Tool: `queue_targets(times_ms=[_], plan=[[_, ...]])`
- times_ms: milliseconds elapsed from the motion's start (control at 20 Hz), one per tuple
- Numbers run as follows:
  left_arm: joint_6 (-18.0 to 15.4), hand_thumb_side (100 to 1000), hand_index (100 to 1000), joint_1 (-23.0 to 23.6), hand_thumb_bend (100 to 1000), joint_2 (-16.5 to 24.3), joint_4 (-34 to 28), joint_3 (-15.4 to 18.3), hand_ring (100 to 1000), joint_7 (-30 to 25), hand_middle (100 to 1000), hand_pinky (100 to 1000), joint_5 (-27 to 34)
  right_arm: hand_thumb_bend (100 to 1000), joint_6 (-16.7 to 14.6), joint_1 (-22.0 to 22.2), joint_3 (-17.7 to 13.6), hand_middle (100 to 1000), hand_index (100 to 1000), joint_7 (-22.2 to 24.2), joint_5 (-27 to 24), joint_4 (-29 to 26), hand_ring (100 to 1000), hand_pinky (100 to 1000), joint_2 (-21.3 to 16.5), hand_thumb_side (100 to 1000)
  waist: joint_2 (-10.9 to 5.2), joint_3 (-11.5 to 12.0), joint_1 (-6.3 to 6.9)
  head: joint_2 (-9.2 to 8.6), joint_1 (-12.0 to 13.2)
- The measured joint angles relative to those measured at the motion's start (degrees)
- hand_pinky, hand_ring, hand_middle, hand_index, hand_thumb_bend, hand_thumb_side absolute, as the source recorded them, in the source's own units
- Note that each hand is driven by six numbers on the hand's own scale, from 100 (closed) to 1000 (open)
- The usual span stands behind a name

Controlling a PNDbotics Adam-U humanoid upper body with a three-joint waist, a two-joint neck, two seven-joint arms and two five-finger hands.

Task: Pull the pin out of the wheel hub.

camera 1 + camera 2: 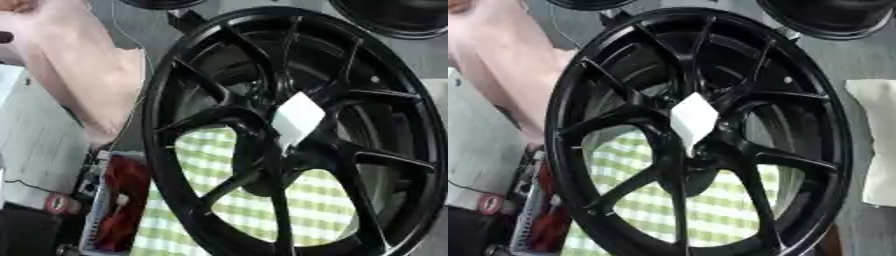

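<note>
No robot hand shows in either view, so nothing can be said of how the fingers stand.

The large black alloy wheel hub (697, 132) fills most of the frame, lying flat and turned so that its face looks toward the camera. Its finish is smooth and glossy, with slim paired spokes that fan out from the centre to a deep, rounded rim. At the centre, where the spokes meet, sits a small white diamond-shaped piece (693, 121), flat and matte like paper or plastic, with a narrow tail pointing down; whether this is the pin cannot be told.

Through the lower gaps between the spokes shows a green-and-white checked cloth (322, 210), soft and woven in look, lying beneath the wheel.

At the lower left of the frame stands a pale mesh basket (98, 215) holding something red and shiny. Beside it, at the left edge, a light grey flat surface (35, 150) runs upward.

In the upper left a piece of pink cloth slants down toward the wheel's left rim, close to it; contact cannot be made out.

Along the top edge appear the curved black rims of two more wheels (833, 17). At the right edge of the right eye view lies a cream folded cloth (875, 140).
</note>
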Motion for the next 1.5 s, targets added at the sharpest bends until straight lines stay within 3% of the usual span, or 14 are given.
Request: queue_targets(times_ms=[100,250,350,450,550,600,700,850,1000,1300,1500], plan=[[-0.01,865,778,0.0,100,0.0,0.0,0.0,620,0.01,604,888,-0.01,311,-1.88,0.2,-0.44,834,885,1.63,0.57,-0.61,920,937,1.1,509,0.0,-0.1,0.14,-0.01,0.04],[-0.01,865,778,0.0,100,-0.01,0.0,0.0,620,0.01,604,888,-0.01,261,-4.91,0.17,-0.82,830,887,2.95,-0.42,-2.15,917,941,2.23,625,0.01,-0.15,0.17,-0.01,0.07],[-0.02,865,778,0.0,100,-0.01,0.0,0.0,620,0.0,604,888,-0.01,265,-6.72,0.06,-0.87,816,877,2.66,-2.17,-3.68,906,938,2.55,598,0.01,-0.15,0.2,-0.02,0.08],[-0.02,864,778,0.0,100,-0.01,0.0,-0.01,620,-0.02,604,888,-0.01,309,-8.13,-0.4,-0.73,785,854,1.62,-3.97,-5.53,891,932,2.74,447,0.01,-0.14,0.27,-0.03,0.08],[-0.01,864,778,-0.01,100,-0.01,0.0,-0.02,620,-0.04,604,888,-0.01,350,-9.51,-1.01,-0.27,724,807,0.23,-6.34,-7.8,856,920,2.76,384,0.01,-0.13,0.3,-0.04,0.07],[-0.01,864,778,-0.01,100,-0.01,0.0,-0.02,620,-0.06,604,888,-0.01,331,-10.23,-1.38,0.1,651,751,-0.72,-7.68,-9.05,813,903,2.78,368,0.02,-0.12,0.3,-0.11,0.04],[-0.04,864,778,-0.02,100,-0.01,0.0,-0.04,620,-0.14,604,888,-0.01,281,-11.82,-2.05,1.24,611,719,-3.17,-11.16,-11.98,789,891,2.88,329,0.06,0.0,0.31,-0.28,-0.04],[-0.09,864,777,-0.04,100,-0.01,0.0,-0.05,619,-0.32,604,888,0.0,210,-13.97,-3.05,3.63,575,688,-7.32,-16.67,-16.53,758,887,3.29,308,0.18,0.24,0.31,-0.44,-0.28],[-0.07,864,777,-0.09,100,-0.03,0.0,-0.1,619,-0.45,604,888,0.03,202,-15.61,-4.24,6.39,551,667,-10.33,-21.18,-20.89,737,887,3.57,293,0.22,0.38,0.31,-0.44,-0.58],[-0.04,863,777,-0.33,100,-0.04,0.0,-0.39,619,-0.59,604,888,0.13,264,-19.26,-6.29,11.2,526,643,-13.9,-30.6,-27.41,712,890,5.23,246,0.25,0.62,0.33,-0.47,-1.12],[-0.18,863,777,-0.49,100,-0.05,0.0,-0.42,619,-0.79,604,888,0.25,311,-20.98,-7.3,13.86,520,639,-13.81,-35.22,-29.16,706,891,6.57,208,0.25,0.96,0.42,-0.51,-1.35]])
